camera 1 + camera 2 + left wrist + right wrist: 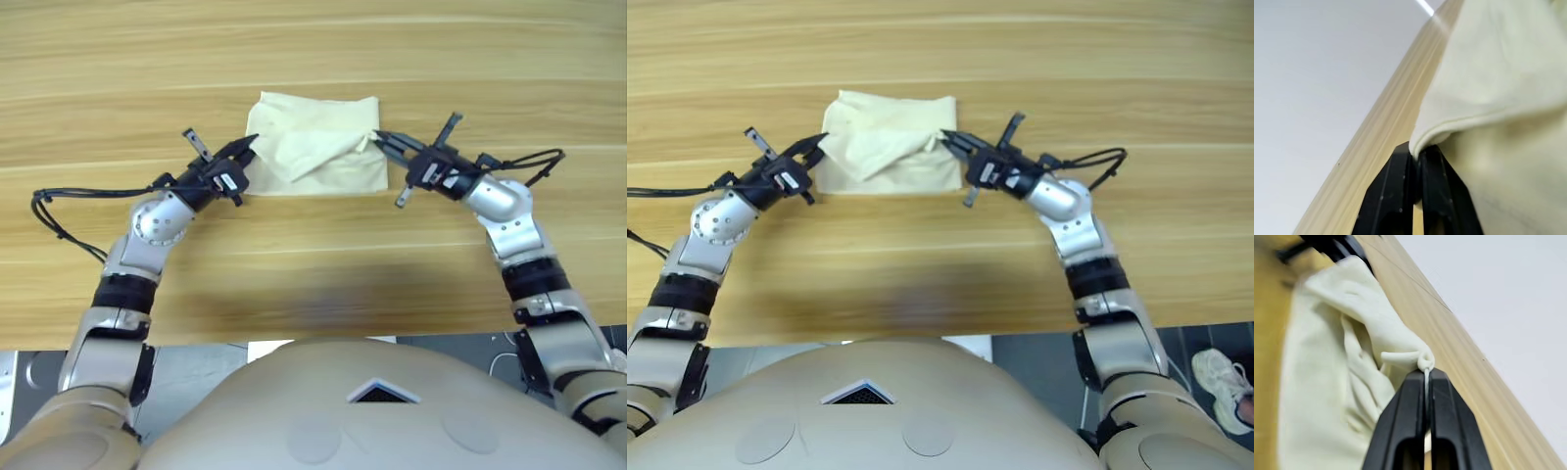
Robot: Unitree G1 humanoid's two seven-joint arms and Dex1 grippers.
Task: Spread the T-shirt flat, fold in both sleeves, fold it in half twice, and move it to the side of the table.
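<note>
T-shirt (318, 147) cloth is pinched at both ends. The left gripper (1418, 154) is clenched on a hemmed fold at the shirt's left edge. The right gripper (1426, 374) is clenched on a bunched corner at its right edge. Each has its fingers (1405, 416) pressed together with only fabric between them.

The two grips face each other across the shirt, about midway along its sides. A loose, wrinkled upper layer sags between them, raised a little above the flat layer beneath. Holding two corners of one layer like this suggests the arms mean to carry that edge over evenly. That way the fold would land square rather than skewed.

The shirt is already a compact rectangle, so I judge the sleeves are tucked in and this is one of the half folds. It lies between the grippers near the middle of the table (313, 49), not yet moved to the side.
</note>
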